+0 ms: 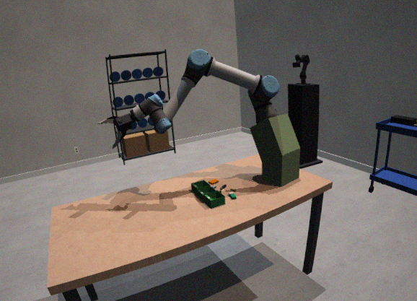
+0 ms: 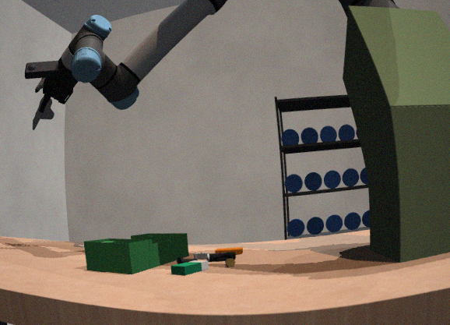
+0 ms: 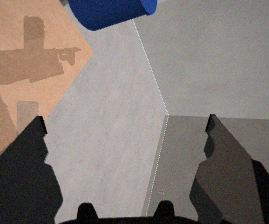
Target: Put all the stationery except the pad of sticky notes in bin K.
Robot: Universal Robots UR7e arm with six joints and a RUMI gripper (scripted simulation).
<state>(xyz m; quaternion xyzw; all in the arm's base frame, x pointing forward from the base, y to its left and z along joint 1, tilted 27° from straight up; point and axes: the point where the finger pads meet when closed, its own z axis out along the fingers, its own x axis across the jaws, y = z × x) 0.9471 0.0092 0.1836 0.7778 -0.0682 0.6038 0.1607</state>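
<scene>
Centrally on tabletop (image 1: 108, 240): two green bins (image 1: 208, 193) side by side, upright; K mark not legible. Just beside them: orange item (image 1: 213, 181), dark marker (image 2: 214, 256), green-white eraser (image 2: 189, 267), small brown bit (image 2: 230, 263), all lying flat, outside bins. Which is sticky pad: can't tell. Gripper (image 1: 110, 132) high in air, well apart from items, off tabletop's far side; fingers spread wide, nothing btwn them. Green base (image 1: 278, 150) on tabletop nr items.

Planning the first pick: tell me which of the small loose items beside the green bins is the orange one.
The orange item lies farthest back, just behind the bins' far end. The dark pen-like piece sits mid-cluster; the green-and-white block is closest to the table's front edge.
</scene>
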